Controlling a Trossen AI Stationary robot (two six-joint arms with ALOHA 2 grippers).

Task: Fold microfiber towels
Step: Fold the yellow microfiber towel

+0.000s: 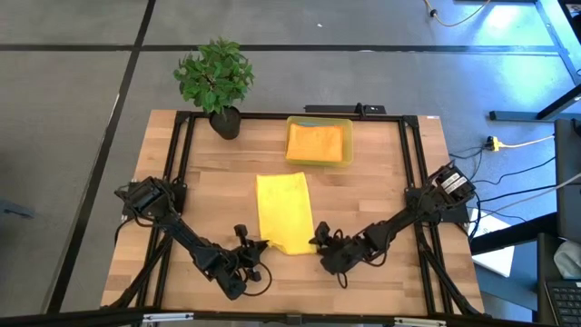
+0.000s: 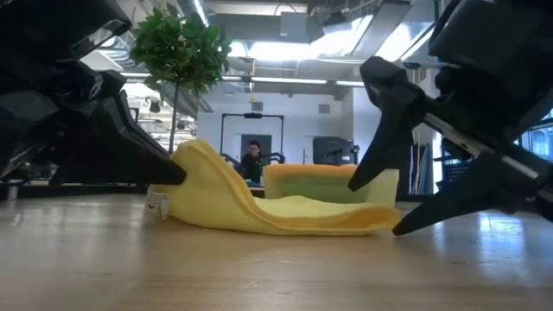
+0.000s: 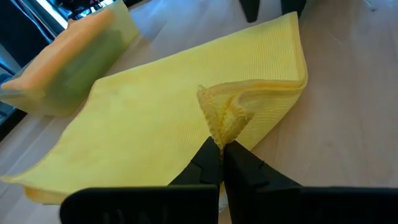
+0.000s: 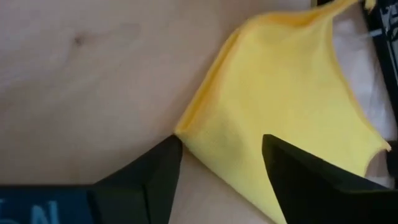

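A yellow towel [image 1: 283, 214] lies folded into a long strip near the middle of the wooden desk [image 1: 381, 173], running from the centre toward the front edge. The left gripper [image 1: 259, 245] sits at the towel's front left corner with its jaws closed on a bunched pinch of the yellow cloth; in the left wrist view the two dark fingers [image 3: 214, 163] meet tight on that crumpled tuft, and the corner is pulled up off the wood. In the low view this lifted corner forms a hump on the towel's left side [image 2: 203, 168], while the rest lies flat. The right gripper [image 1: 318, 239] is at the towel's front right corner, jaws standing open, nothing between them; in the right wrist view one finger [image 4: 152, 174] lies just beside the corner point on bare wood and the other [image 4: 305, 180] over the cloth. Toward the back edge of the desk, a clear yellow bin [image 1: 320, 141] holds an orange towel [image 1: 317, 140]. A potted plant [image 1: 216, 82] stands at the back left corner. Beyond the desk, a person [image 2: 252, 161] is seated in the room.
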